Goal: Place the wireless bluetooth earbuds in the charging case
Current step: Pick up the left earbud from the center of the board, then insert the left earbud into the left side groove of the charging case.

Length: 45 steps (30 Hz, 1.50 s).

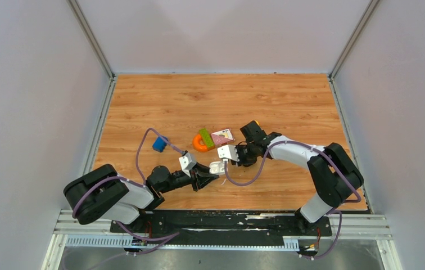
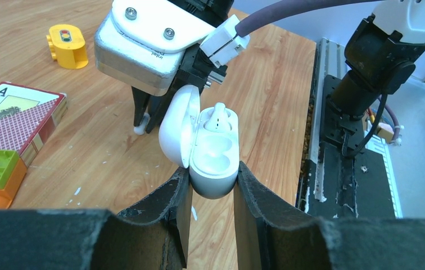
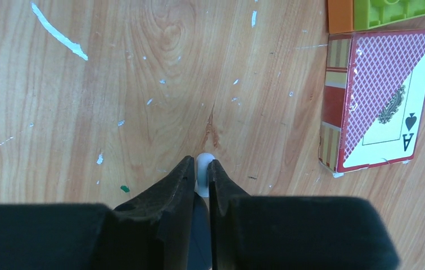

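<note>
Your L tool (image 2: 213, 183) is clamped on the open charging case (image 2: 215, 169), w/ one white bud (image 2: 218, 115) seated inside. Just beyond, R tool (image 3: 201, 164) pinches a 2nd bud (image 3: 203, 175) against the worktop (image 3: 114, 101). Card pack (image 3: 379, 101) lies farther off.

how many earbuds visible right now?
2. One white earbud sits in the open charging case held by the left gripper; a second earbud is pinched in the right gripper. Others may be hidden.
</note>
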Each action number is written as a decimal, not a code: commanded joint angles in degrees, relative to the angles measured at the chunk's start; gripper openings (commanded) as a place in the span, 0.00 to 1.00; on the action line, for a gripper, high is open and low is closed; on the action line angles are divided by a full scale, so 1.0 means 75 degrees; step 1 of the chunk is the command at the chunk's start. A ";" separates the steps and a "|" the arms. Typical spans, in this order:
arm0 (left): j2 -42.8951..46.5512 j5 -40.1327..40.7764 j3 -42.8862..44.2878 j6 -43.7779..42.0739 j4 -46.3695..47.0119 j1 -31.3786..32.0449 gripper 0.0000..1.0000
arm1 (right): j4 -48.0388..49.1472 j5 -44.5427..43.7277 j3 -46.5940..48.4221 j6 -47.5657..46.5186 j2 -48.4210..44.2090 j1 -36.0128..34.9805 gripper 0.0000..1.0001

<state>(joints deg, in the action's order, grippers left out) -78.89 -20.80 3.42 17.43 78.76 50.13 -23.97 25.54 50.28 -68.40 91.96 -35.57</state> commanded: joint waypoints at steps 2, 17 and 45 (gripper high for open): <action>0.0247 -0.0157 0.0019 -0.0190 0.0496 0.0031 0.01 | 0.0096 -0.0252 0.0325 0.0330 0.0091 -0.0027 0.10; 0.0150 -0.0318 0.0078 -0.0115 0.0526 0.0031 0.01 | -0.1130 0.0127 0.1182 0.1079 -0.1403 0.0740 0.04; -0.0711 -0.0682 0.0264 0.0109 0.1144 0.0031 0.01 | -0.1935 0.4004 0.2266 0.3961 -0.2606 -0.0202 0.06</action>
<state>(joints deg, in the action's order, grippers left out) -83.48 -24.86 3.53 18.15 83.29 50.17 -39.48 53.71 65.30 -40.05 70.89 -34.35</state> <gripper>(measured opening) 0.363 0.068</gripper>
